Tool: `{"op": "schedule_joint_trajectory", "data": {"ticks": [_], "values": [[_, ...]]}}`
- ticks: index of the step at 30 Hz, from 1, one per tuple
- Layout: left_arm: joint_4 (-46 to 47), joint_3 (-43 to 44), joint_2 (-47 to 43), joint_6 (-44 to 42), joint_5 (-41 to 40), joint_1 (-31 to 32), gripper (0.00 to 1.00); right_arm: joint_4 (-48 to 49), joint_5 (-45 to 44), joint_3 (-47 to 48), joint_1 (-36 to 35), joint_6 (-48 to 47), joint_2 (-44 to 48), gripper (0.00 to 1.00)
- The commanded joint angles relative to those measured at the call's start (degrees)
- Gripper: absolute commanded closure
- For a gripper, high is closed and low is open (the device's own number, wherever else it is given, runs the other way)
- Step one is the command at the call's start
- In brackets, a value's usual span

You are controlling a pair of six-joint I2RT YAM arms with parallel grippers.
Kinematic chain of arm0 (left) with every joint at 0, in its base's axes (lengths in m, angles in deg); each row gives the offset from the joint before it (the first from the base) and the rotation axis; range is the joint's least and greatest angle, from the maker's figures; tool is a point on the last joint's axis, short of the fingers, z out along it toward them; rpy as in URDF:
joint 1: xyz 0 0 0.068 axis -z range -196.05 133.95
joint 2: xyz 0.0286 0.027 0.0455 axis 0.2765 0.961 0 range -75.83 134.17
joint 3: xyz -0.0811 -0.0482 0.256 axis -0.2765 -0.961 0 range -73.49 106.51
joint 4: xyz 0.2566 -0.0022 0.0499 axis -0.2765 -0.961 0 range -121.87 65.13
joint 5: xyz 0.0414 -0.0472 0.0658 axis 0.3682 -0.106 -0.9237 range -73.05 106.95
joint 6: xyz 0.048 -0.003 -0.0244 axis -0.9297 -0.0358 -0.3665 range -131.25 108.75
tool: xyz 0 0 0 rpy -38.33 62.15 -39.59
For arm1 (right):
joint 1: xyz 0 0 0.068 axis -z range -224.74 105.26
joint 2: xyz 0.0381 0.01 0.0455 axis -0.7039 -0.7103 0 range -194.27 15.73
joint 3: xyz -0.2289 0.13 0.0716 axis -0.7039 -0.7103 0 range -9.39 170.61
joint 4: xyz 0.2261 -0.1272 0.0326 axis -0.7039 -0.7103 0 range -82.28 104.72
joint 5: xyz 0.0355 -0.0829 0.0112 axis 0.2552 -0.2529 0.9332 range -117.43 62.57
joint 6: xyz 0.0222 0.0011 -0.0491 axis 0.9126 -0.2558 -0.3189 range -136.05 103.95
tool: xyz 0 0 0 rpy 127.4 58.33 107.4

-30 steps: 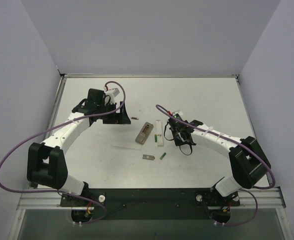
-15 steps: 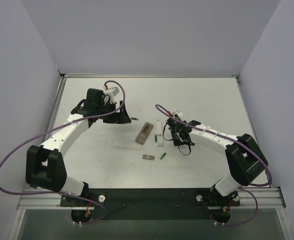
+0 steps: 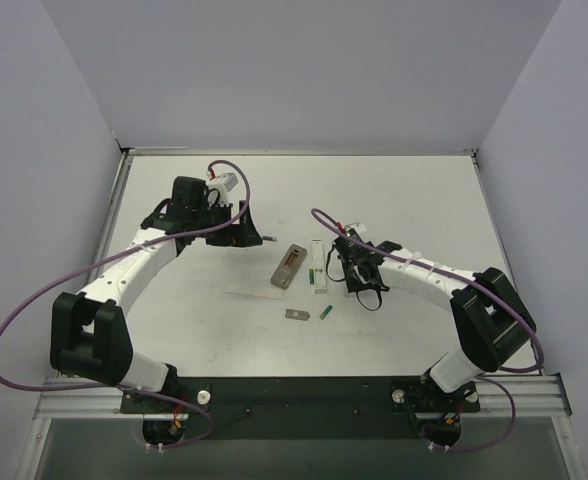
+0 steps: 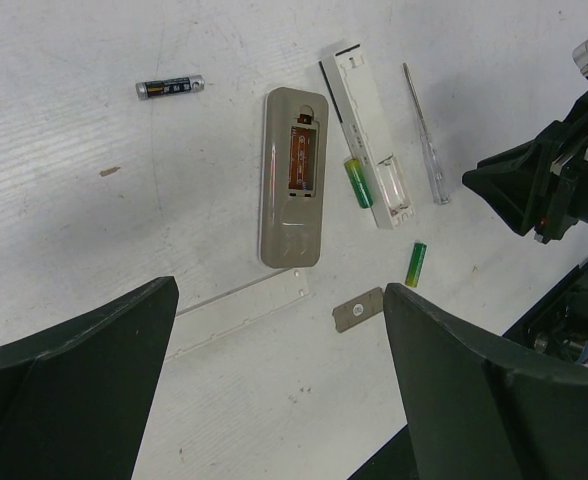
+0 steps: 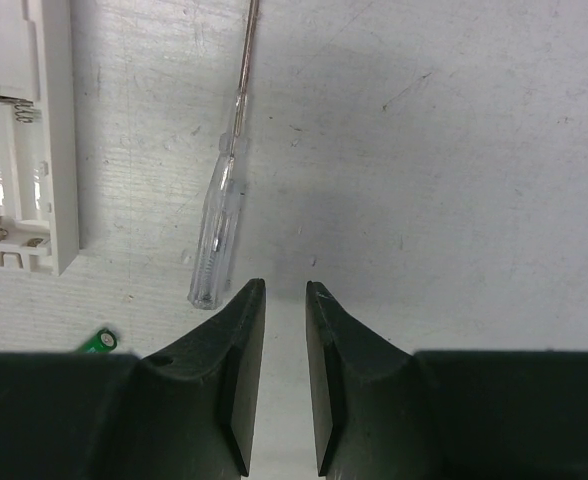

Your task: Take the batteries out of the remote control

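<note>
The tan remote control lies flat with its slot facing up; the slot looks orange-brown inside. One green battery lies against a white case. Another green battery rests loose on the table, also seen in the top view. My left gripper hovers open above the table short of the remote, holding nothing. My right gripper is low over bare table, its jaws a narrow gap apart with nothing between them. It sits just right of a clear screwdriver.
A dark battery lies beyond the remote. A small grey plate and a translucent strip lie near its close end. The white case and a green battery tip sit left of my right gripper.
My right gripper has shifted slightly left toward the white case and its jaws have parted a little. The left arm has barely moved.
</note>
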State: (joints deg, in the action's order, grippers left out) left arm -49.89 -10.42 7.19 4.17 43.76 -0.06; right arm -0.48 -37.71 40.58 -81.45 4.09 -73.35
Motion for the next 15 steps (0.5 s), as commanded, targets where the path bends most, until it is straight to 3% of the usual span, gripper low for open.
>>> {"op": "schedule_joint_trajectory", "data": {"ticks": [1,7,10,11,13,15], "values": [[2.87,-0.05,-2.25,-0.48,0.26,0.18,0.05,-1.5,-0.61,0.03,0.32,-0.28,1.62,0.8],[4.44,-0.66,-3.83,-0.48,0.88,0.97,0.05,-5.8,-2.28,0.83,0.32,-2.21,9.96,0.73],[6.64,-1.63,-6.72,-0.48,2.37,2.03,0.05,-6.24,-1.85,-0.49,0.24,-3.26,18.13,0.54],[7.43,-1.98,-7.52,-0.39,2.72,3.07,0.05,-6.33,-1.67,-0.84,0.23,-3.44,20.5,0.39],[10.42,-3.3,-10.67,-0.39,3.51,3.96,0.05,-6.33,-1.67,-1.54,0.06,-3.35,27.53,0.28],[15.57,-6.36,-13.14,2.41,4.65,4.31,0.05,-6.51,-1.67,-2.51,0.15,-3.62,34.19,0.02]]}}
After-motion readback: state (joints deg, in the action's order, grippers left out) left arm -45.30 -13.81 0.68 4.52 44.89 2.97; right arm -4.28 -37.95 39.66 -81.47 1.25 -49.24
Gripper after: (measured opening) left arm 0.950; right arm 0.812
